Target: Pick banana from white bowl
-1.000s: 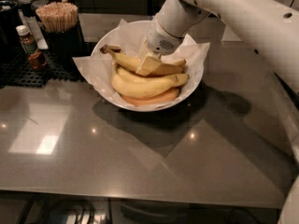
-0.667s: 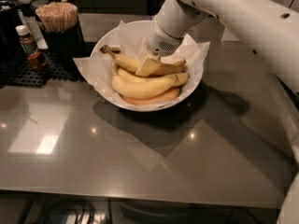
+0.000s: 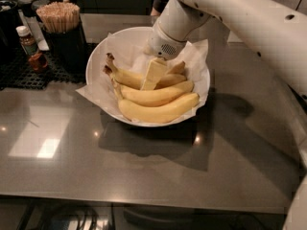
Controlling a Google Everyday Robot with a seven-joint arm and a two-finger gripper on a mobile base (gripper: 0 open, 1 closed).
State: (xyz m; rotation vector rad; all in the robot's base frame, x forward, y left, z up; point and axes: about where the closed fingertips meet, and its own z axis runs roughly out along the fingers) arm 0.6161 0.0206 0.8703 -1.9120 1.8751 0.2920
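Grey counter (image 3: 144,166), glossy with light patches, seen from above at an angle. At its centre we see the bowl (image 3: 94,61), white, wide and shallow, lined with crinkled paper (image 3: 197,56) that overhangs the rim on both sides. Within it lie the bananas (image 3: 158,110), a yellow bunch set lengthwise side by side, their stems pointing to the left of the view. The front banana touches the near rim; the rear banana (image 3: 125,76) sits toward the middle of the bowl.

The arm (image 3: 249,23), white, enters from the upper right and slants down over the far rim. The gripper (image 3: 152,74), pale yellow, lies inside the bowl, directly over the rear banana and touching the bunch. We cannot tell whether it is released or clenched on the fruit.

At upper left stands a dark cup (image 3: 67,47) packed with upright wooden sticks (image 3: 58,16), close to the bowl's left rim. Beside it, further left, a small brown bottle (image 3: 29,42) with a white cap rests on a black mat (image 3: 24,78).
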